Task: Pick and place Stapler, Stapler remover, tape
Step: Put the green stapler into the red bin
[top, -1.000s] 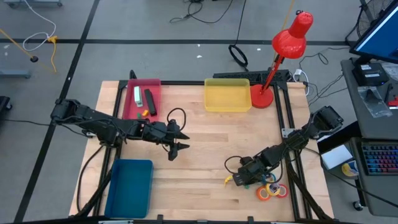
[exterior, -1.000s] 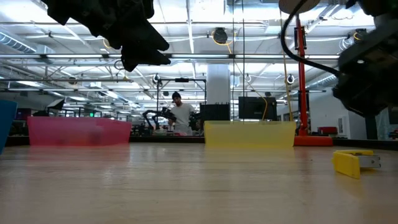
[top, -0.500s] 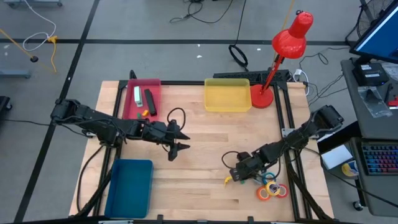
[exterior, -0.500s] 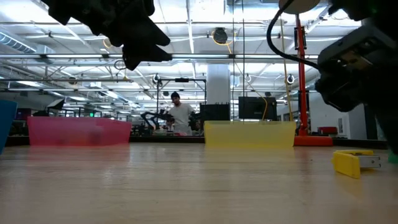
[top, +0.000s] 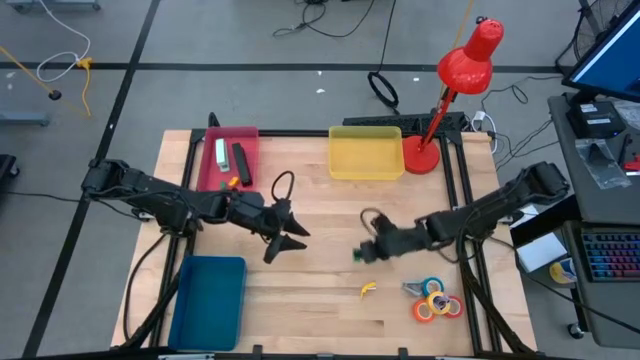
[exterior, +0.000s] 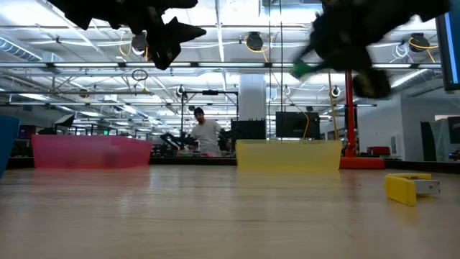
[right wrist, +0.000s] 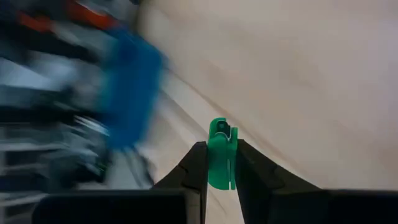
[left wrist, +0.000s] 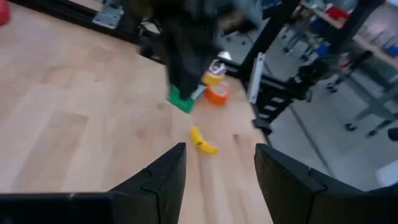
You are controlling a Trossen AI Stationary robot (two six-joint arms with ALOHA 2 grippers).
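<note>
In the high view, the right claw (top: 362,251) is seen just right of the frame's centre, pinched on a small green stapler remover (top: 359,253), well apart from the yellow tray (top: 366,153) at upper centre and the pink tray (top: 228,158) at upper left. The grip looks narrow, so a slip and a drop onto the bench (top: 330,300) could be caused by a fast swing; this is a judgement only. A yellow stapler remover (top: 368,290) is left on the bare bench below the claw, and the tape rolls (top: 436,303) are clustered at lower right. The left claw (top: 290,238) is spread wide and empty, left of centre; with the two claws near each other, a clash could follow if either is driven toward the middle. In the low view, the green piece (exterior: 300,69) is shown raised high above the bench at upper right, so a drop could send it bouncing. In the left wrist view, the left claw's fingers (left wrist: 163,180) are seen apart, with the yellow remover (left wrist: 203,141) beyond them and the green piece held above the wood. In the right wrist view, the green remover (right wrist: 221,154) is seen clamped between the two fingers, protruding past their tips.
</note>
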